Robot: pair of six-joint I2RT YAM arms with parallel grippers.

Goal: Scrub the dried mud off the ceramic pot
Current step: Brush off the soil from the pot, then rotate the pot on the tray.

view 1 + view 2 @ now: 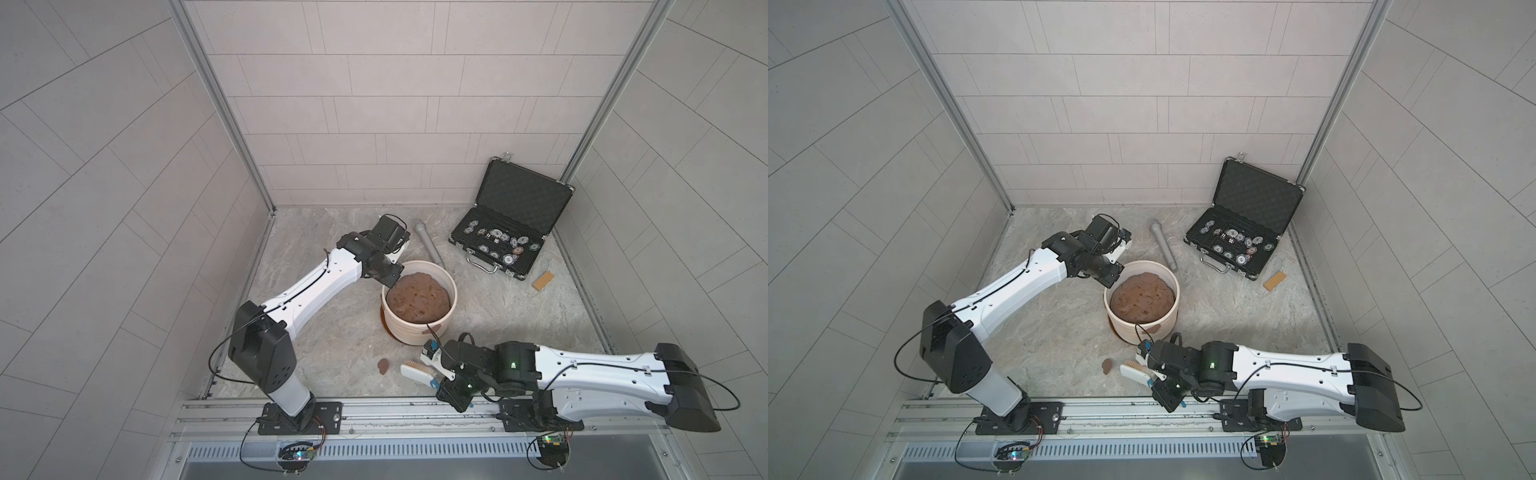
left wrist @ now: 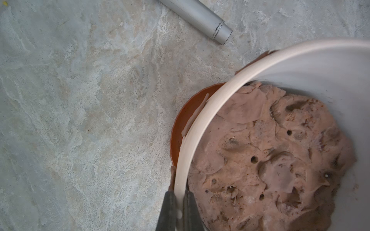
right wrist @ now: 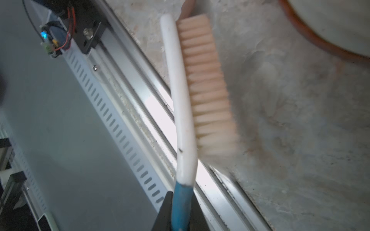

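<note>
The cream ceramic pot (image 1: 409, 332) (image 1: 1133, 328) stands mid-floor on a brown saucer (image 2: 180, 124), filled with a lumpy soil mound (image 1: 417, 297). A patch of dried mud (image 1: 432, 332) clings to its near wall. Another patch (image 1: 383, 365) (image 1: 1107, 365) lies on the floor, and strips (image 2: 196, 114) stick to the outer wall. My left gripper (image 2: 180, 202) (image 1: 390, 282) is shut on the pot's rim (image 2: 202, 120), one finger on each side. My right gripper (image 3: 181, 200) (image 1: 436, 374) is shut on the blue handle of a white brush (image 3: 184, 100) (image 1: 415, 370), which is held low in front of the pot.
A grey tube (image 1: 430, 245) (image 2: 200, 18) lies behind the pot. An open black case of chips (image 1: 511, 224) sits at the back right, with a tan block (image 1: 543, 281) beside it. A metal rail (image 1: 374, 411) borders the near edge, and tiled walls enclose the floor.
</note>
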